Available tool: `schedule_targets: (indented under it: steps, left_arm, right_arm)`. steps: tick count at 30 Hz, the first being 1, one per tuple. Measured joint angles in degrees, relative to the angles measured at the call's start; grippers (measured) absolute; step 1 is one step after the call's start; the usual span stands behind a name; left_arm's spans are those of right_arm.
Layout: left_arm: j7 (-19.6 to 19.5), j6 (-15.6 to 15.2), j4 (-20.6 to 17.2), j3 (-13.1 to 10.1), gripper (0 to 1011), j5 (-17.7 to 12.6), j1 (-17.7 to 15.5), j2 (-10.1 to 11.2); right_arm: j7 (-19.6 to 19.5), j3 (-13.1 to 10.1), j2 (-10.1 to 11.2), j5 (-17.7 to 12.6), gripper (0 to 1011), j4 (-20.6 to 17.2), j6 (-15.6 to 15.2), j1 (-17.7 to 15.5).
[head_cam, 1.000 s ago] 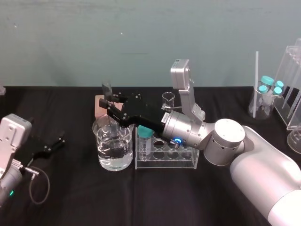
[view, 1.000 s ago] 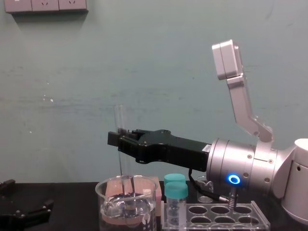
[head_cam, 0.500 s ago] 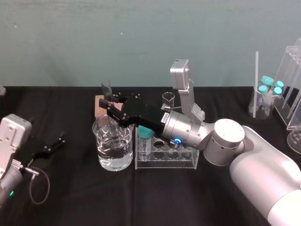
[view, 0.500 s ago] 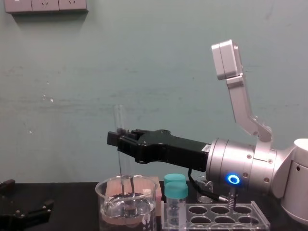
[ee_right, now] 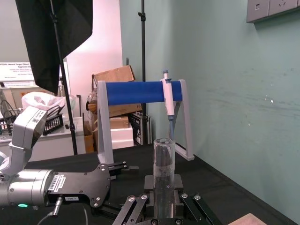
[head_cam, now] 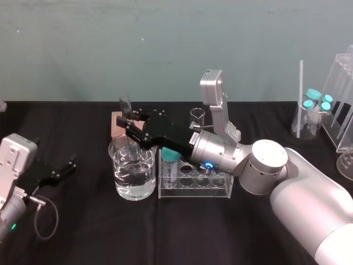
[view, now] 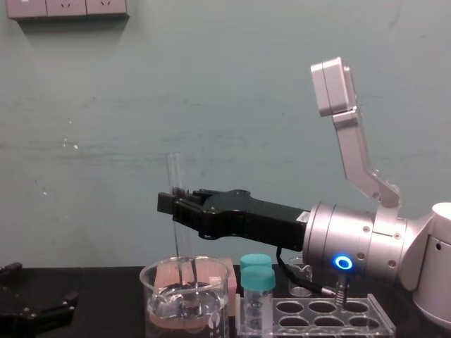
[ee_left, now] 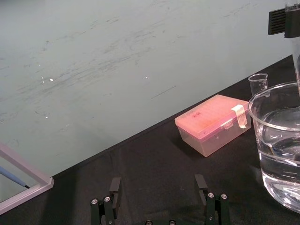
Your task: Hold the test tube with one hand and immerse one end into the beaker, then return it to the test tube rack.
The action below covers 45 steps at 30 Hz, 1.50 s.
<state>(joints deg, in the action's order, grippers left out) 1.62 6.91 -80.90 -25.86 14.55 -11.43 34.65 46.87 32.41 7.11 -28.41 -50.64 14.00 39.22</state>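
- While my right gripper (head_cam: 128,128) is hanging above the beaker (head_cam: 132,185), its fingers are pinching the test tube (head_cam: 125,107) partway along its length, jaws closed onto the glass.
- Test tube is standing upright in the grip. Its open top is sticking up above my fingers (view: 163,204), and its lower end is sitting inside the beaker at about the water line. I cannot tell how deep it is going.
- Beaker is resting on the black cloth, partly filled with clear liquid, just to the left of the test tube rack (head_cam: 193,191).
- Rack is carrying two teal-capped vials (head_cam: 170,165) at the end nearest the beaker.
- Pink pipette-tip box (ee_left: 213,123) is lying behind the beaker; a tiny beaker (head_cam: 197,116) is standing behind the rack.
- My left gripper (ee_left: 158,183) is idling low at the table's left side, fingers spread wide and gripping nothing, well apart from the beaker.
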Motion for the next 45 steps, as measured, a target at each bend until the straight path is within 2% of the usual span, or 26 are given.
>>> schedule_targets:
  steps: [45]
  left_arm:
    - [0.0, 0.0, 0.0, 0.0, 1000, 0.0, 0.0, 0.0]
  right_arm:
    - [-0.8, 0.3, 1.2, -0.4, 226, -2.7, -0.7, -1.1]
